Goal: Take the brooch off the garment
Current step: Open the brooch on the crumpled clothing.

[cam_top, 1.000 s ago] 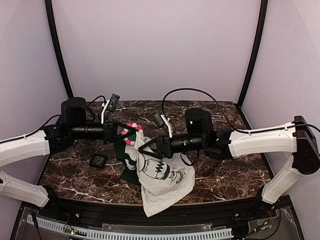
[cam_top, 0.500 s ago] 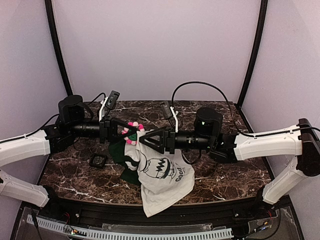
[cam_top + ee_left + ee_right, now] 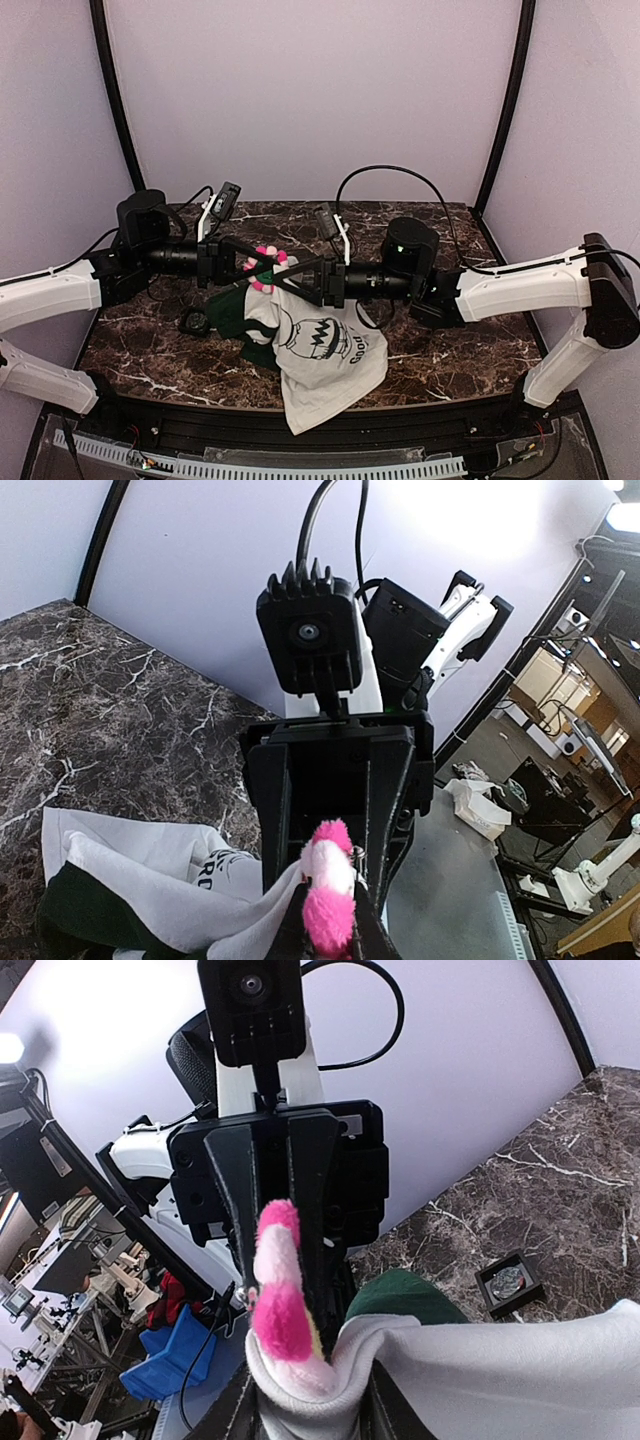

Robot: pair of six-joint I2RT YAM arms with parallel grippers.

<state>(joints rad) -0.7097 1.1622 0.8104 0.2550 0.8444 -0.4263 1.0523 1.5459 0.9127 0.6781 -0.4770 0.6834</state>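
Note:
The garment (image 3: 325,350), a white T-shirt with a black cartoon print and dark green sleeves, hangs off the table between both arms. The brooch (image 3: 264,268), a fluffy pink and white flower, sits at its raised top corner. My left gripper (image 3: 258,265) is shut on the brooch (image 3: 330,880), its jaws pressing the petals from both sides. Facing it, my right gripper (image 3: 288,282) is closed on a fold of the white garment (image 3: 500,1370) just under the brooch (image 3: 280,1300). The pin's fastening is hidden in the fabric.
A small black square frame (image 3: 195,320) lies on the marble table (image 3: 450,350) left of the shirt, also visible as the frame (image 3: 510,1282) in the right wrist view. The shirt's lower hem drapes over the table's near edge.
The right arm has shifted slightly near the brooch, and its jaws are closed on the fabric. The left gripper has kept its hold.

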